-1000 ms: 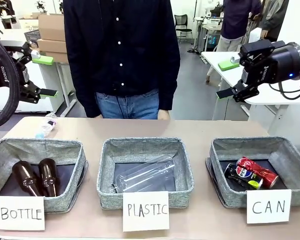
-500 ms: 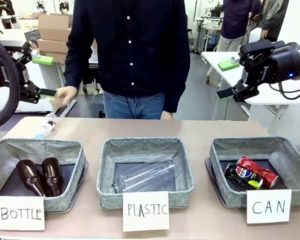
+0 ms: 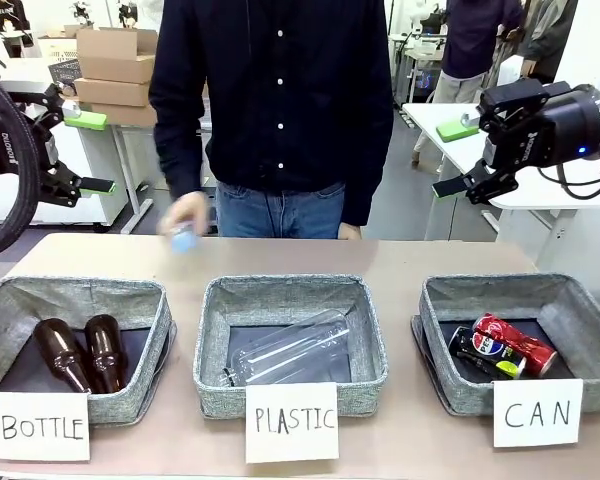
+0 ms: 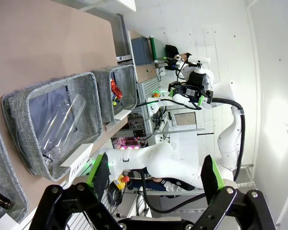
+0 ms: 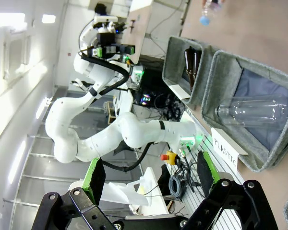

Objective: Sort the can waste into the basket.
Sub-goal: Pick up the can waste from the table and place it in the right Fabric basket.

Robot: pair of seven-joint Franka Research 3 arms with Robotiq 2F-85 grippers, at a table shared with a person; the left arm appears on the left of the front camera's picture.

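Grey woven-fabric baskets, three in a row, sit on the tan desk, each fronted by a hand-lettered white card. At the robot's right, the basket carded "CAN" holds both cans on its dark lining: the dented red can lies on its side, long axis running from upper left to lower right, and the black-blue can with its round logo and lime-green trim lies touching it on the near side, roughly parallel, its green end toward the card. The middle basket, marked "PLASTIC", holds one clear plastic bottle lying aslant, neck toward the near left corner. The left basket, marked "BOTTLE", holds two brown glass bottles side by side, necks toward the front. Across the desk stands a person in a dark buttoned shirt and jeans, one hand blurred above the far edge with something small and pale blue in it. The left tool and the right tool hang high above the desk's far corners, well apart from the baskets, green-padded fingers spread wide and gripping nothing.
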